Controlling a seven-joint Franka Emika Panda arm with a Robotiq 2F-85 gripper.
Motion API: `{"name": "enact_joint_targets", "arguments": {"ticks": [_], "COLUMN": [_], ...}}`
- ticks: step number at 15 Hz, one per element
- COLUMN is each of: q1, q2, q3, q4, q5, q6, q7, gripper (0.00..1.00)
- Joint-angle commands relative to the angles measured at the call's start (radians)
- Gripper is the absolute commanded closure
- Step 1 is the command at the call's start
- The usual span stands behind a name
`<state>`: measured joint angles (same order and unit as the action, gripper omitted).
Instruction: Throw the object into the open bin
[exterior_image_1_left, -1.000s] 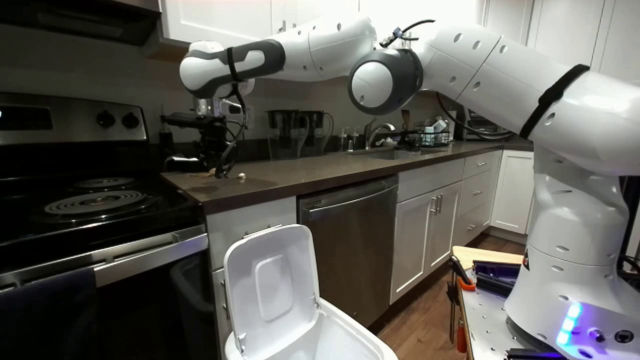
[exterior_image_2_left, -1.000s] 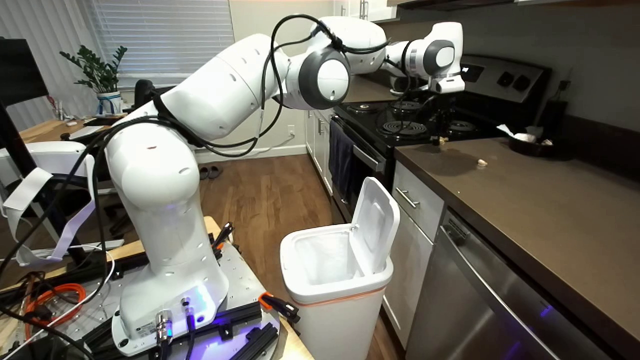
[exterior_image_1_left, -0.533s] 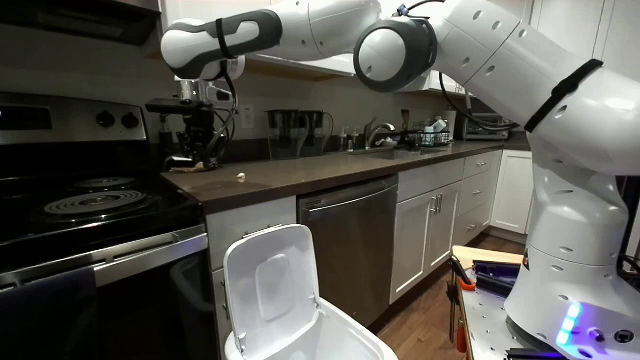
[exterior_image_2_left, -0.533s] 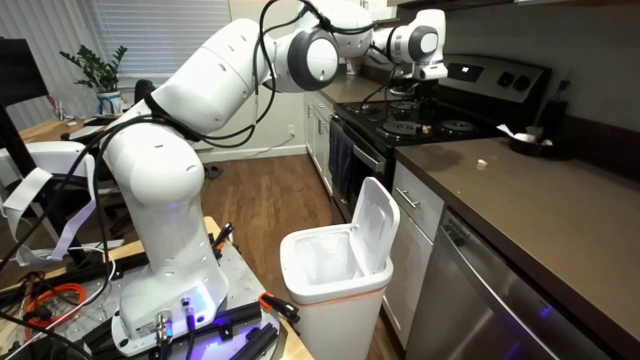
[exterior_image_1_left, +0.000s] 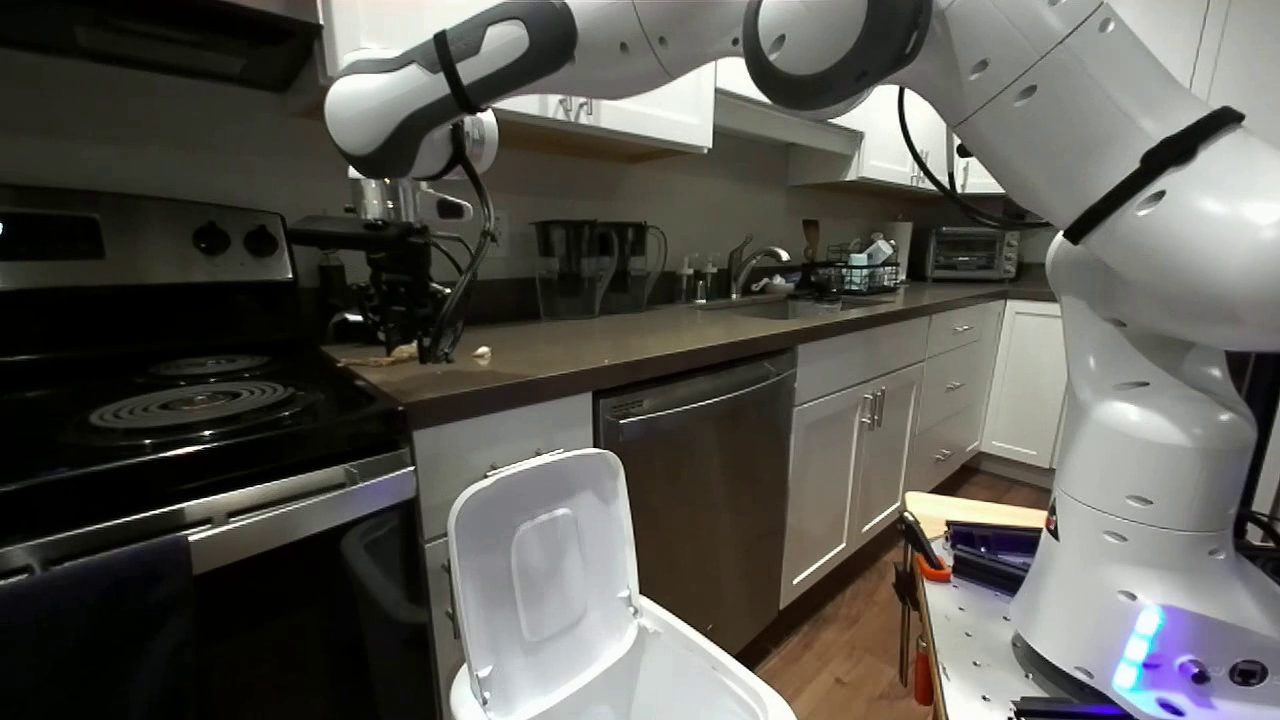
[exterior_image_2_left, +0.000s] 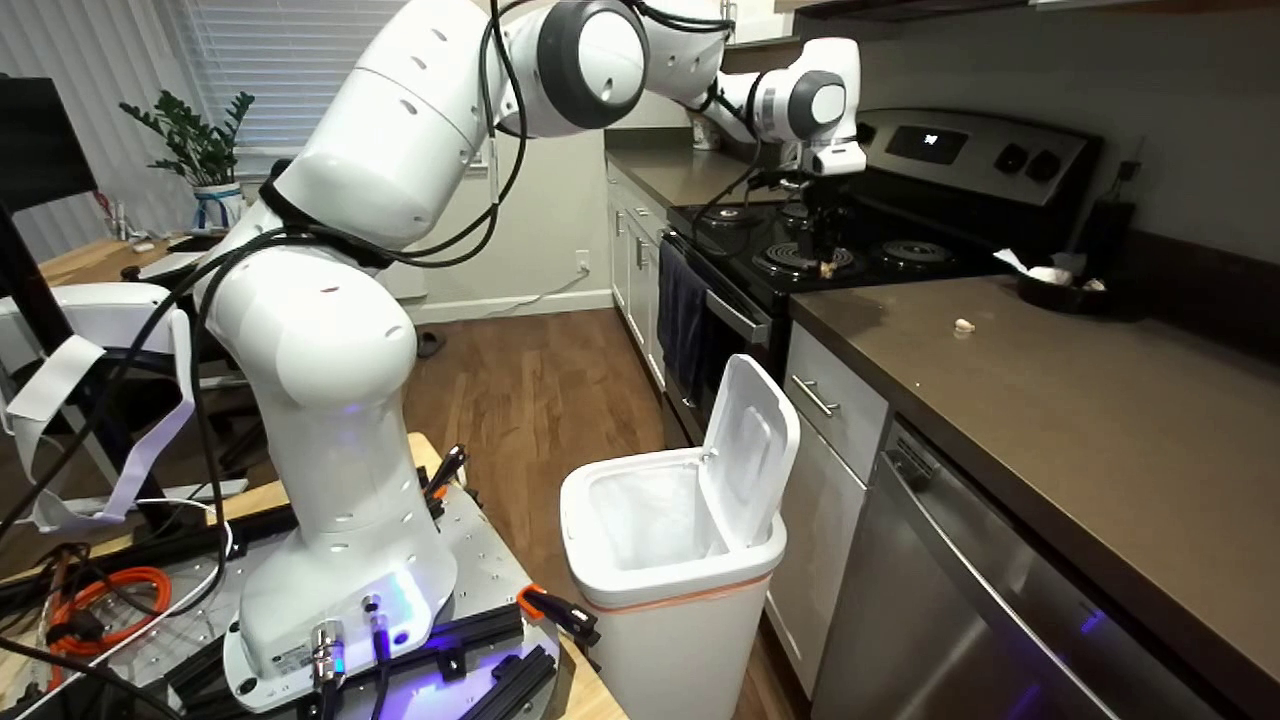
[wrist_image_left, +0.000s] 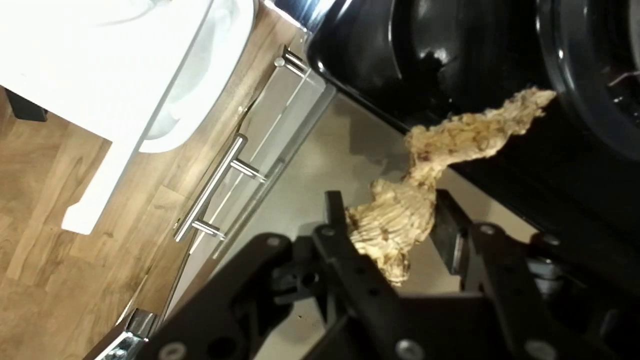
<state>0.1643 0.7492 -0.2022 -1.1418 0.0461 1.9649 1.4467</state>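
Arm (exterior_image_2_left: 375, 150): glossy white, rounded segments, oval recesses (exterior_image_1_left: 1025, 95) in the surface. A dark grey ring (exterior_image_2_left: 562, 75) frames a flat white joint cap (exterior_image_2_left: 612, 60); similar grey trim (exterior_image_1_left: 553, 40) edges a further segment. One broad black strap (exterior_image_1_left: 1175, 152) and one thinner black band (exterior_image_1_left: 452, 72) encircle the arm. Black cables (exterior_image_2_left: 310, 237) run outside it. Base (exterior_image_1_left: 1180, 580): white, with a blue-lit strip (exterior_image_1_left: 1138, 650) and a round socket (exterior_image_1_left: 1248, 673). Silver collar (exterior_image_1_left: 388, 198) above the gripper (wrist_image_left: 392, 220). Gripper: black, angular, bar-like linkages (wrist_image_left: 505, 280), pale screw heads (wrist_image_left: 410, 349).
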Motion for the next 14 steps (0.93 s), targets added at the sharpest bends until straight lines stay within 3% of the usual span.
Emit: {"name": "enact_joint_targets", "arguments": {"ticks": [1, 7, 14], "q1": [0.000, -0.010, -0.015], "q2": [-0.144, -0.332, -0.628], "q3": [0.030, 0.061, 0.107], "q4": [-0.240, -0.530, -0.896], "q5": [-0.054, -0.068, -0.091], "q6": [0.128, 0.236, 0.206], "q7": [0.008, -0.007, 0.009], "gripper": [0.80, 0.80, 0.80]}}
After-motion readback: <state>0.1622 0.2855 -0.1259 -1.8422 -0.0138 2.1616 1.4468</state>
